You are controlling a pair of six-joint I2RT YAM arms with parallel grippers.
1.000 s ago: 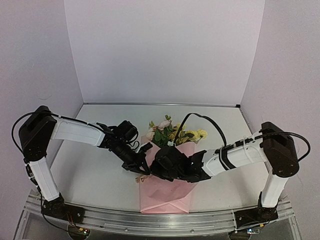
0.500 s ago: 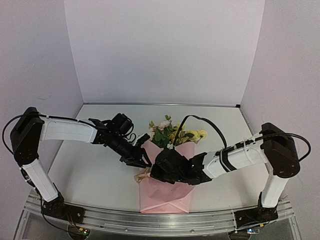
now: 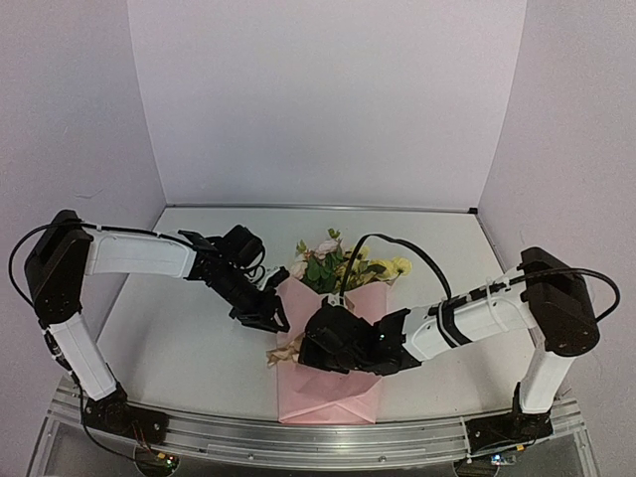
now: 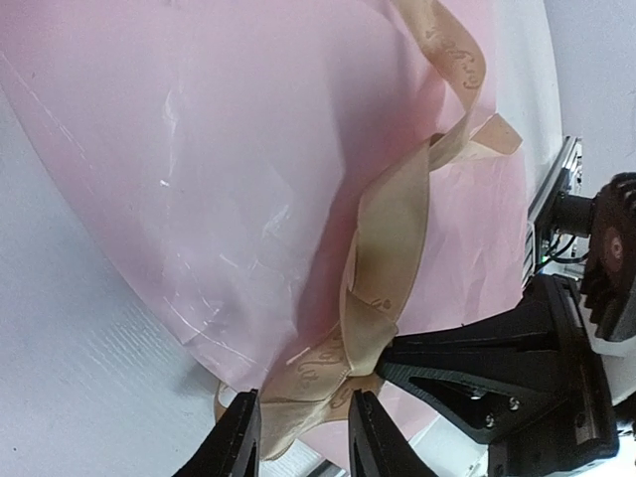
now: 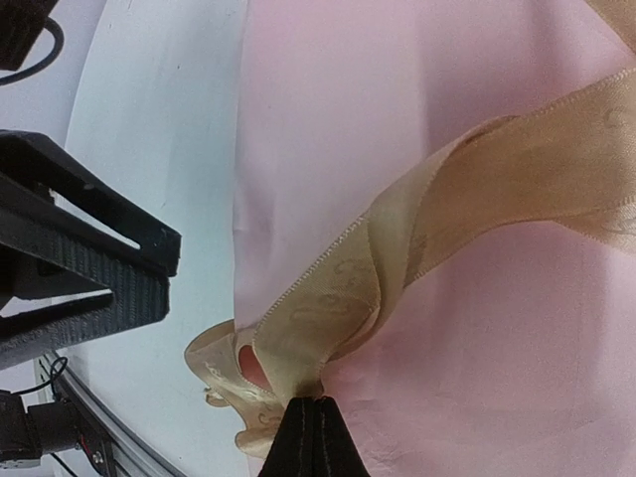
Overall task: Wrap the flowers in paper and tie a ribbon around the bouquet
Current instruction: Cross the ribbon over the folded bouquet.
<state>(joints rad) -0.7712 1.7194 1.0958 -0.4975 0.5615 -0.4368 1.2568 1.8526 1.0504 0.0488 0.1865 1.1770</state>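
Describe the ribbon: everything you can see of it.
The ribbon is a narrow tan satin strip with faint script printed on it, twisted and looped across the pink paper, bunching at the paper's edge. The right gripper has its jaws shut on the bunch; the left gripper has open jaws short of the ribbon.

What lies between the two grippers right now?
Only the end of the ribbon, lying on the pink paper: the left wrist view shows it running from near the open left gripper to the shut right gripper.
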